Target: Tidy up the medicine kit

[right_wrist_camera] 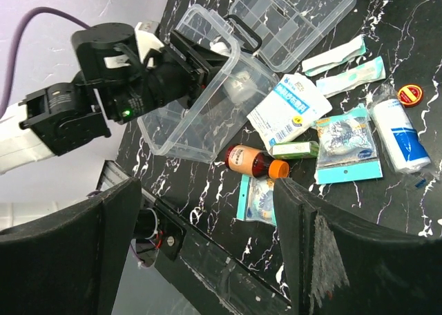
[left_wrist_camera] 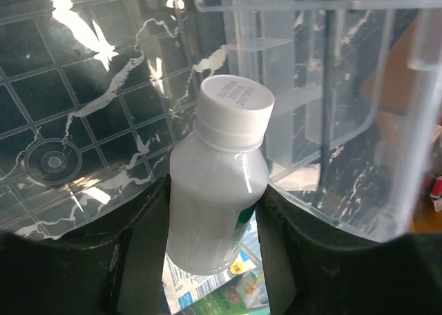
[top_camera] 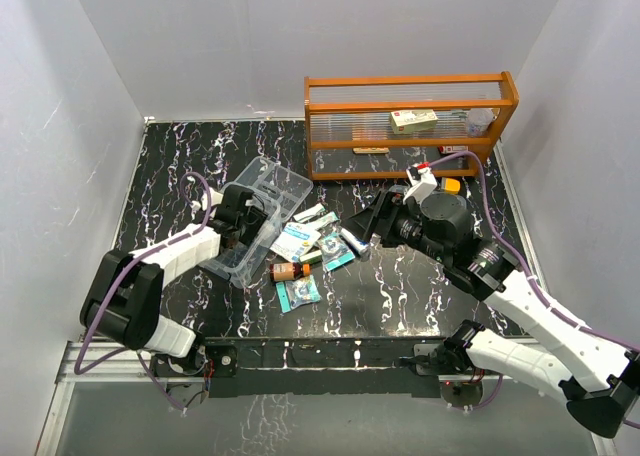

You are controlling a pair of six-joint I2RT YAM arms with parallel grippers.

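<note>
Black marbled table, clear box, packets, wooden rack

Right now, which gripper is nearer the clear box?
Left. The left gripper reaches inside the clear box, shut on a white bottle; the right gripper hovers open over the packets, outside it.

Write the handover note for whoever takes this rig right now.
Left gripper: shut on white bottle, reaching into the clear box.
Right gripper: open, empty, above the packets.
Divided tray lies empty beside the box.
Done: nothing seen stowed yet.
To do: place the bottle; gather packets, brown bottle and white roll from the table.
</note>
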